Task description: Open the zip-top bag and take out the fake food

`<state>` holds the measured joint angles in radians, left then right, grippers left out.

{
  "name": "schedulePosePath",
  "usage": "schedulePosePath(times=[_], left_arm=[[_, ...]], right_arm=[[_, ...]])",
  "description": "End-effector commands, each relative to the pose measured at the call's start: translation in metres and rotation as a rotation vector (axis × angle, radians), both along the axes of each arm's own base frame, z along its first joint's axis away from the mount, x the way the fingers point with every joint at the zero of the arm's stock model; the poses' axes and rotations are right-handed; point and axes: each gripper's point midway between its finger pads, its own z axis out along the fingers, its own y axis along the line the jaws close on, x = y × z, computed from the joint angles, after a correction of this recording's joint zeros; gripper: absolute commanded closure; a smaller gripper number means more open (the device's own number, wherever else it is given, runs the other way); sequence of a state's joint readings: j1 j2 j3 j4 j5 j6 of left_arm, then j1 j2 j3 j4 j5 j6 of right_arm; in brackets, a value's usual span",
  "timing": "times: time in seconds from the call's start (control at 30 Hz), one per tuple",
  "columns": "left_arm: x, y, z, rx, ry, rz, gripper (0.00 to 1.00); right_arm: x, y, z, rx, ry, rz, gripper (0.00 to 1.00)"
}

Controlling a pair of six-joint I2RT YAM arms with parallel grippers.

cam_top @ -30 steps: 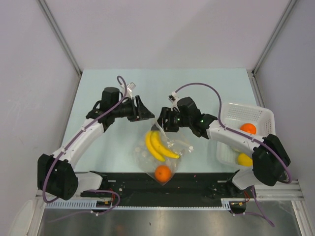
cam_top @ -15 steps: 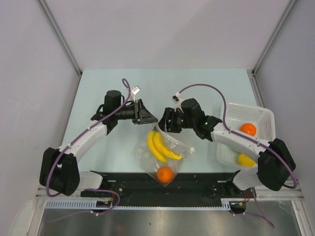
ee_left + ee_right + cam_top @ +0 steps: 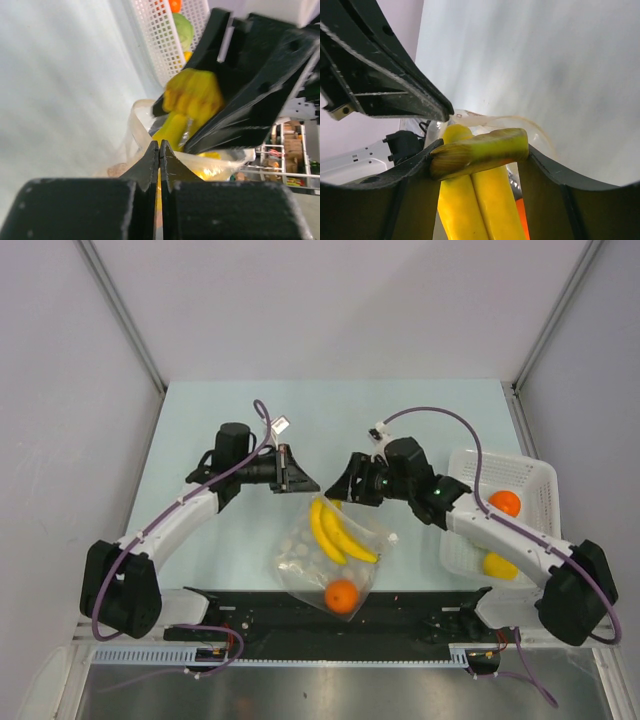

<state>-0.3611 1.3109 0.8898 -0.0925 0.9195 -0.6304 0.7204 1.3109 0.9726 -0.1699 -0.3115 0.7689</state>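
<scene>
The clear zip-top bag [image 3: 300, 555] is held up in front of both arms, mouth toward them. Inside are a yellow banana bunch [image 3: 340, 533] and a round orange [image 3: 342, 596]. My left gripper [image 3: 308, 484] is shut on the bag's top edge; the film [image 3: 140, 120] is pinched between its fingertips [image 3: 150, 157]. My right gripper [image 3: 343, 490] is shut on the banana bunch's brown-green stem [image 3: 480, 150] at the bag mouth [image 3: 520, 122]. The bananas' bodies [image 3: 470, 205] hang down into the bag.
A white perforated basket [image 3: 520, 472] stands at the right, holding an orange [image 3: 504, 502] and a yellow lemon-like fruit [image 3: 497, 564]. In the left wrist view the basket [image 3: 160, 45] also shows a pale green cabbage [image 3: 183, 30]. A black rail [image 3: 250, 605] runs along the near edge.
My right gripper has moved right with the banana stem in it. The bananas, orange and bag have shifted slightly right. My left gripper has closed on the bag edge.
</scene>
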Motion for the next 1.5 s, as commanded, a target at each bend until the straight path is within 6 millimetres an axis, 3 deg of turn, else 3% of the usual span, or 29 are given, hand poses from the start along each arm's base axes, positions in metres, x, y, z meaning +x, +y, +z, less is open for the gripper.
schedulePosePath(times=[0.0,0.1,0.23,0.47,0.6,0.7,0.77,0.83,0.9,0.93,1.03,1.07,1.1,1.13,1.17,1.27,1.3,1.37,1.4,1.47], left_arm=[[0.006,0.004,0.010,0.054,-0.099,0.006,1.00],[0.006,0.004,0.010,0.057,-0.104,0.005,1.00],[0.000,0.002,0.012,0.050,-0.099,-0.021,1.00],[-0.029,-0.023,0.023,-0.004,-0.074,-0.091,1.00],[-0.038,-0.032,0.026,-0.028,-0.069,-0.106,1.00],[-0.036,-0.028,0.020,0.021,-0.040,-0.087,1.00],[-0.030,-0.026,0.023,0.063,-0.087,-0.085,1.00],[-0.029,-0.023,0.019,0.094,-0.092,-0.073,1.00],[-0.027,-0.021,0.017,0.103,-0.094,-0.056,1.00],[-0.027,-0.022,0.018,0.101,-0.090,-0.055,1.00],[-0.026,-0.023,0.024,0.091,-0.100,-0.066,1.00],[-0.025,-0.023,0.022,0.102,-0.097,-0.063,1.00],[-0.022,-0.022,0.019,0.120,-0.105,-0.062,1.00],[-0.019,-0.022,0.026,0.127,-0.118,-0.062,1.00],[-0.021,-0.021,0.024,0.140,-0.109,-0.071,1.00],[-0.020,-0.023,0.024,0.128,-0.117,-0.075,1.00],[-0.020,-0.023,0.024,0.125,-0.111,-0.071,1.00],[-0.020,-0.024,0.022,0.121,-0.100,-0.073,1.00],[-0.020,-0.025,0.023,0.117,-0.092,-0.073,1.00],[-0.022,-0.024,0.028,0.114,-0.093,-0.075,1.00]], right_arm=[[0.000,-0.023,0.037,0.026,-0.120,-0.050,1.00],[-0.003,-0.031,0.045,0.019,-0.164,-0.058,1.00],[-0.001,-0.042,0.072,0.067,-0.236,-0.124,1.00],[0.031,-0.027,0.133,0.266,-0.363,-0.237,1.00],[0.049,-0.027,0.161,0.286,-0.430,-0.307,1.00],[0.069,-0.041,0.176,0.244,-0.468,-0.403,1.00],[0.083,-0.064,0.188,0.169,-0.505,-0.488,1.00],[0.091,-0.083,0.178,0.066,-0.479,-0.525,1.00],[0.095,-0.114,0.184,-0.005,-0.492,-0.583,1.00],[0.096,-0.139,0.165,-0.097,-0.439,-0.620,1.00],[0.076,-0.191,0.139,-0.255,-0.372,-0.674,1.00],[0.075,-0.217,0.130,-0.302,-0.348,-0.729,1.00],[0.060,-0.237,0.116,-0.352,-0.317,-0.751,1.00],[0.055,-0.248,0.106,-0.371,-0.283,-0.768,1.00],[0.052,-0.274,0.098,-0.391,-0.246,-0.838,1.00],[0.039,-0.295,0.063,-0.397,-0.137,-0.850,1.00],[0.038,-0.316,0.053,-0.397,-0.093,-0.914,1.00],[0.034,-0.322,0.028,-0.364,-0.007,-0.925,1.00],[0.037,-0.335,0.023,-0.349,0.010,-0.969,1.00],[0.040,-0.334,0.005,-0.329,0.071,-0.947,1.00]])
